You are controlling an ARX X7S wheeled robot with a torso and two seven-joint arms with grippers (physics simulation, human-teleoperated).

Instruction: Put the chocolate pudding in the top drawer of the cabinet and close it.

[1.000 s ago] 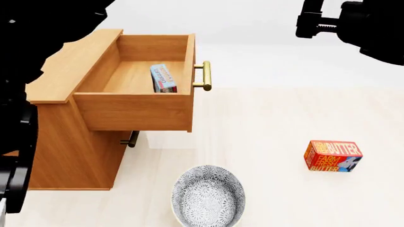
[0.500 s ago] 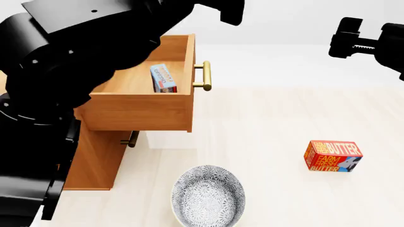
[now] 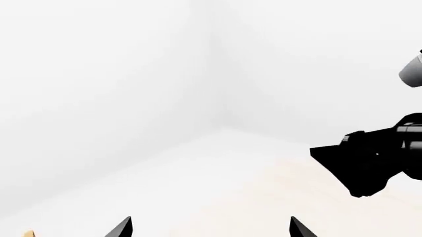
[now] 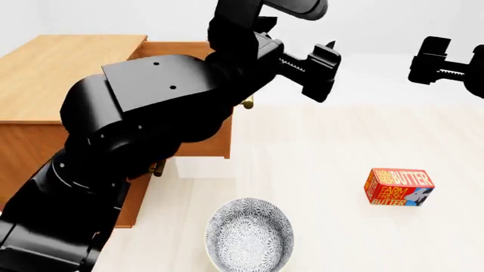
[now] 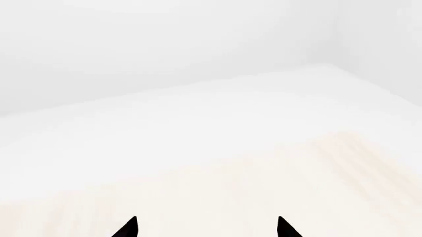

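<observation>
The chocolate pudding is hidden behind my left arm in the head view. The wooden cabinet (image 4: 68,73) stands at the left, its top drawer (image 4: 217,145) pulled out, with only the front panel and the tip of its brass handle (image 4: 247,103) showing. My left gripper (image 4: 327,71) hangs open in the air to the right of the drawer front, holding nothing. In the left wrist view the left gripper (image 3: 209,229) has its tips wide apart over pale floor. My right gripper (image 4: 428,59) is high at the far right, and the right gripper (image 5: 206,229) is open and empty.
A red-orange butter box (image 4: 398,187) lies on the floor at the right. A patterned grey bowl (image 4: 250,235) sits near the front, below the drawer. The lower drawer's handle (image 4: 157,168) peeks out under my left arm. The right arm (image 3: 376,163) shows in the left wrist view.
My left arm has swung to the right across the drawer, covering the pudding that showed inside it. The right gripper has drifted a little to the right.
</observation>
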